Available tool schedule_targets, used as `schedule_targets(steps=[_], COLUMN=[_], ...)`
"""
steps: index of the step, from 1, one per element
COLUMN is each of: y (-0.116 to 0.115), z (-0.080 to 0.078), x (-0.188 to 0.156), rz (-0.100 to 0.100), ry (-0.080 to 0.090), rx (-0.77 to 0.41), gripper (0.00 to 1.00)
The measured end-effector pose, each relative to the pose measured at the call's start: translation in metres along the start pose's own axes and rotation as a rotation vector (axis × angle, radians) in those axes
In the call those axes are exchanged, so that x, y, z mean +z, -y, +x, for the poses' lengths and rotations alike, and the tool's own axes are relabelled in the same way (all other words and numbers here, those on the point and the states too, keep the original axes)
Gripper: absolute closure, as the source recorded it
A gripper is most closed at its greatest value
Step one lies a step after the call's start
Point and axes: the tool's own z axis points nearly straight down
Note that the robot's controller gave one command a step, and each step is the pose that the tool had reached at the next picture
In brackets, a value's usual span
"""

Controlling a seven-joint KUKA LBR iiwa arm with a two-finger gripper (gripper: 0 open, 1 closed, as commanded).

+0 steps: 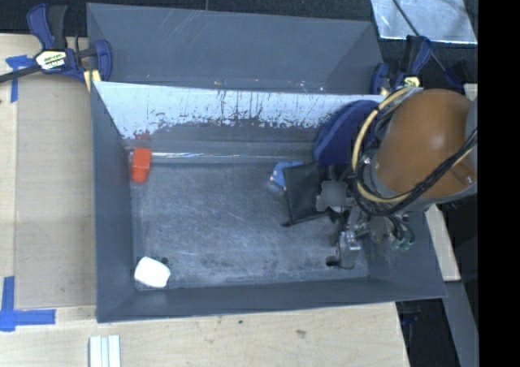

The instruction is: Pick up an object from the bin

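My gripper point(348, 242) hangs low over the bin's right front part, under the arm's orange dome. Just to its left a dark, flat, angular thing point(302, 195) lies on the floor. A small blue piece point(282, 175) touches that thing's upper left edge. I see nothing held in the gripper. A larger blue shape point(340, 128) lies against the back wall above the gripper, partly hidden by the dome and cables.
An orange block point(140, 166) stands at the back left against the sloping wall. A white rounded lump point(152, 273) sits in the front left corner. The bin's right wall is close behind the gripper.
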Motion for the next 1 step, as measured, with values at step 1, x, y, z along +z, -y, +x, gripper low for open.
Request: schedule_targets(steps=[1], y=[0.0363], z=[-0.0568], x=[0.0210], rz=[0.001], ry=[0.003], rx=[0.320], gripper=[0.00])
